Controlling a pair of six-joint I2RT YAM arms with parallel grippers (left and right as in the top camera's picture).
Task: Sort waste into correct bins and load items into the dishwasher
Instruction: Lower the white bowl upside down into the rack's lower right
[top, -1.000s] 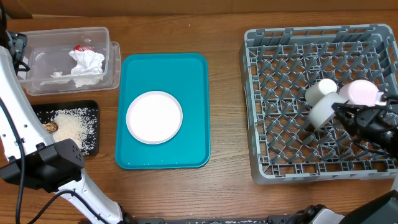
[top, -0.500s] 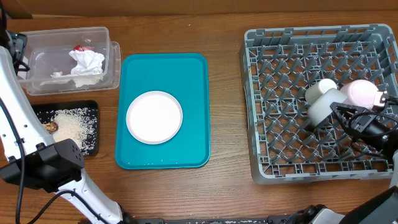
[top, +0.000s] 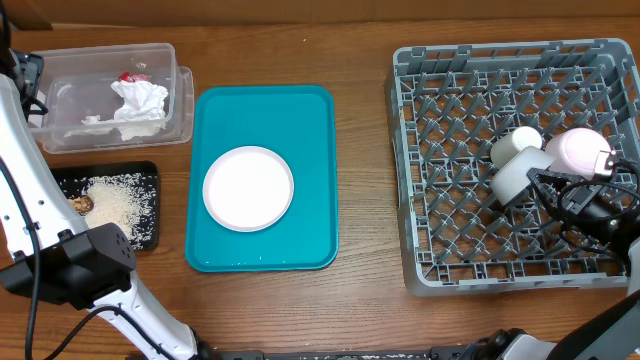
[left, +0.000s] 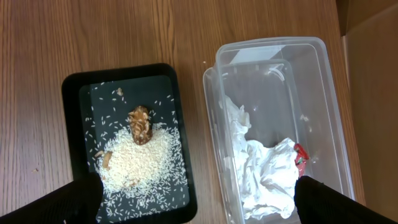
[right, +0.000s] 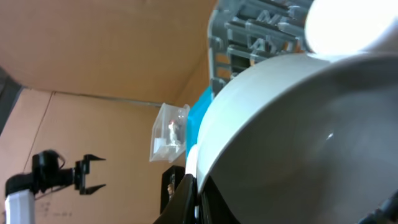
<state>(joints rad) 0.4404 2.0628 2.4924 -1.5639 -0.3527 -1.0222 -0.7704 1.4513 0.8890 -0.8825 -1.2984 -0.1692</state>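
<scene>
Right claw is clamped shut on the dish rim, toward the rack's right edge. Left claw hangs wide open, empty, over tray and tub.

We found overhead view bright, evenly lit from above; shadows on desk soft, short. White plate washed out, featureless. Clear tub carried faint glare along rim. In right wrist view, white dish too close, blurred; cup blown out; background there dim.
</scene>
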